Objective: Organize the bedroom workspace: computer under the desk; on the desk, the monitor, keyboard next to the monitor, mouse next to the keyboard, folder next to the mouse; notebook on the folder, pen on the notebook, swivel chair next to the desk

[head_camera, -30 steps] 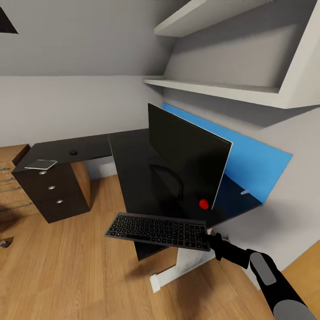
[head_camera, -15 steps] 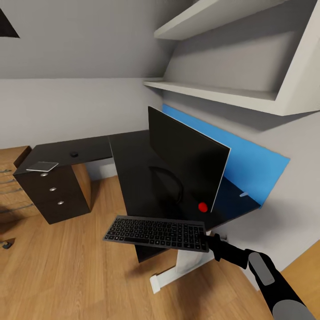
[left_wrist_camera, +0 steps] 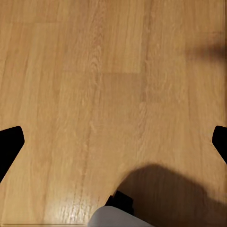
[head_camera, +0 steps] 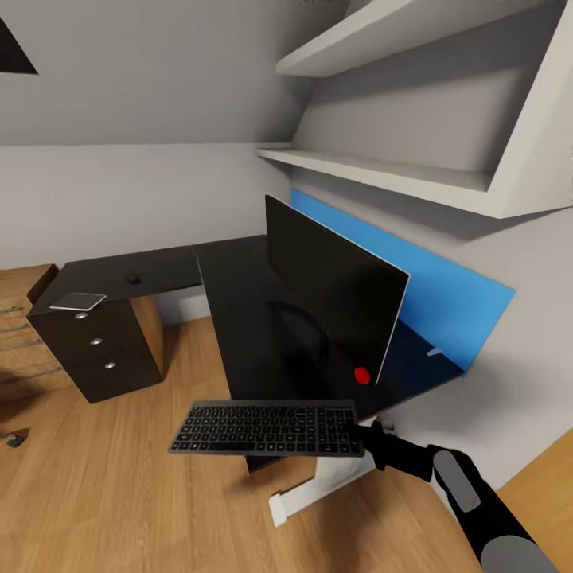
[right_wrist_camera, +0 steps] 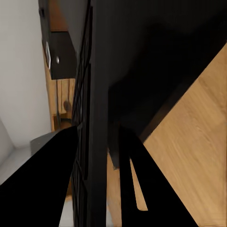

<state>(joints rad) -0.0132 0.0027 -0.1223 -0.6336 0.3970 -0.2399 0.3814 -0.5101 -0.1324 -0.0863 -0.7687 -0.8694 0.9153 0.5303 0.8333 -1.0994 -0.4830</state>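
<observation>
My right gripper (head_camera: 368,440) is shut on the right end of the keyboard (head_camera: 267,428), holding it level in the air at the near end of the black desk (head_camera: 231,310). In the right wrist view the keyboard (right_wrist_camera: 92,94) stands edge-on between the two black fingers (right_wrist_camera: 47,189). On the desk the monitor (head_camera: 334,286) stands upright, with a slim white pen (head_camera: 435,348) lying behind it. The mouse (head_camera: 133,278) and the grey notebook (head_camera: 77,301) lie on the desk's far left wing. My left gripper (left_wrist_camera: 113,142) hangs open over bare wood floor.
A blue wall panel (head_camera: 454,294) runs behind the monitor, under white shelves (head_camera: 382,171). The dark drawer unit (head_camera: 99,346) stands under the desk's left wing. A white desk leg (head_camera: 318,481) is below the keyboard. Open floor lies at the lower left.
The keyboard has swung a little to the left and lower in my right gripper and now lies more level. The whole view has shifted slightly.
</observation>
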